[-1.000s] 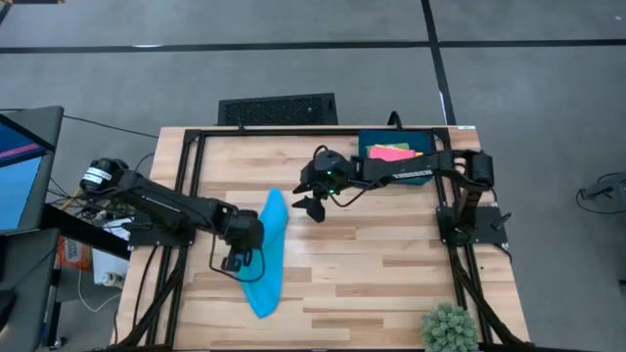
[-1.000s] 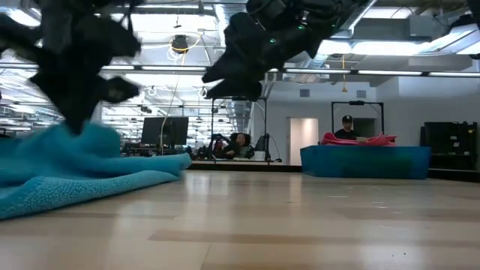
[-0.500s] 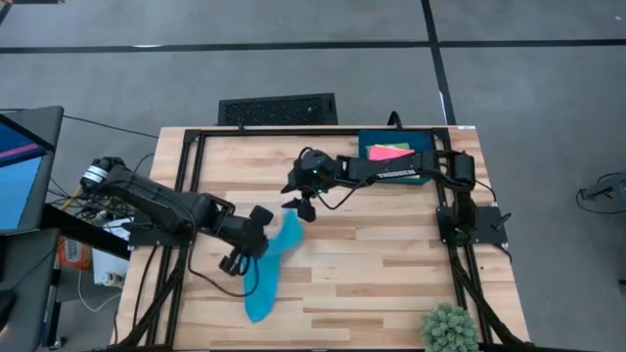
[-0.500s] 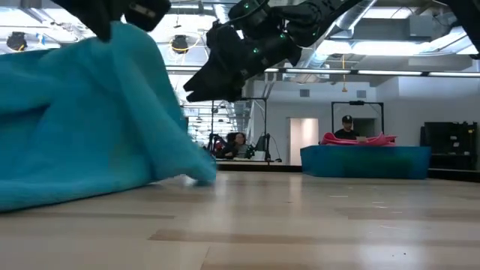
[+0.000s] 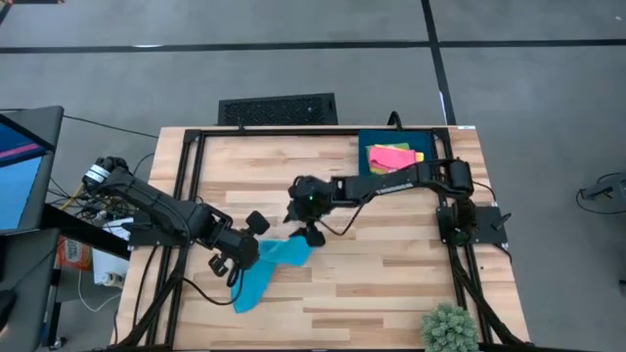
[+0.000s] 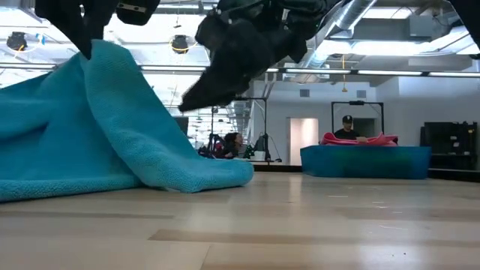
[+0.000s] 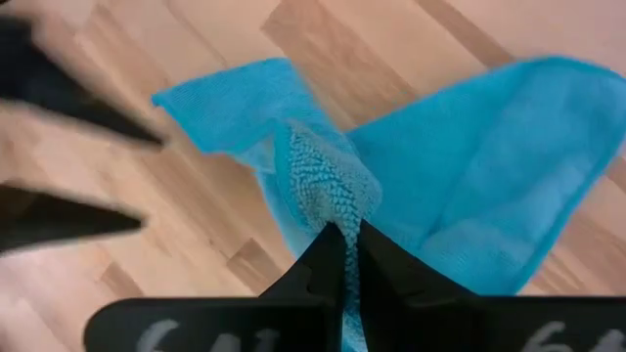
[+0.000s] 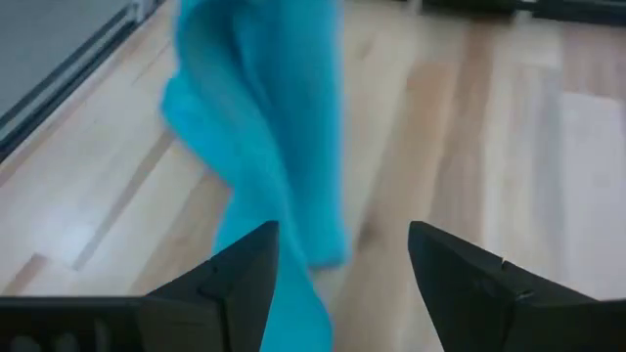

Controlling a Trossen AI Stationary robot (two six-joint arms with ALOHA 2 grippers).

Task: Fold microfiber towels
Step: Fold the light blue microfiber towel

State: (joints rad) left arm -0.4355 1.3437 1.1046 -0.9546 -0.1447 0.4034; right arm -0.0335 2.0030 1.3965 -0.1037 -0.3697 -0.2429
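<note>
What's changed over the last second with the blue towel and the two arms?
The left claw, shut on the sky-blue microfiber towel, has lifted it, bunching it. The right claw, open, moved a short way from above the table's middle down to the towel's far end. Tray and its folded cloths unchanged.

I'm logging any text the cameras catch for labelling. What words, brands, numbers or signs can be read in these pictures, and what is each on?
No text reads clearly in any view.
Pale marks on the left gripper's dark body, where it is shut on the sky-blue microfiber towel: cut off at the picture's edge, unreadable.
Lit screen beside the light wooden table: colour patches only, no letters legible.
Right gripper, open: no markings visible.
</note>
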